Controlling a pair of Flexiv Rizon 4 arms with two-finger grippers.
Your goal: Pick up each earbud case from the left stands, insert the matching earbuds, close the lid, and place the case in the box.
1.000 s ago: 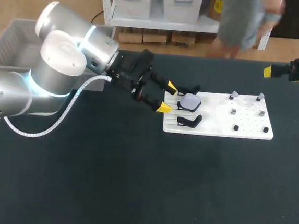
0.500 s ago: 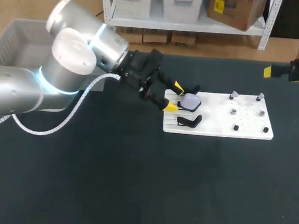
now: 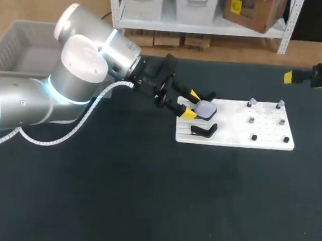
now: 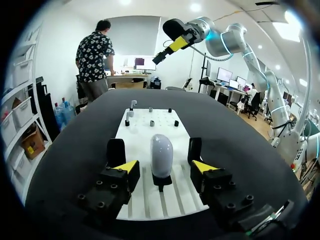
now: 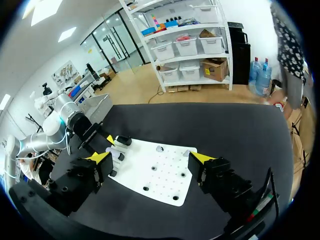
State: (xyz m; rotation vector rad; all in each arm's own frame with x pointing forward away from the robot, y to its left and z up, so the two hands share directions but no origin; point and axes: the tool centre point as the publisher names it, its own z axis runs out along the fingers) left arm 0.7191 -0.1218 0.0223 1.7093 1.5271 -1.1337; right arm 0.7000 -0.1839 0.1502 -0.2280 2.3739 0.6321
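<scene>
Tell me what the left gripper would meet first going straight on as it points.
The white case on its stand, dead ahead of the left gripper and centred between its open fingers; these look set to pass either side, though depth is unclear.

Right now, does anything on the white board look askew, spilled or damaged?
Nothing stands out. The earbud case sits upright on its stand, between the open left jaws and clear of both; the white board lies flat.
</scene>
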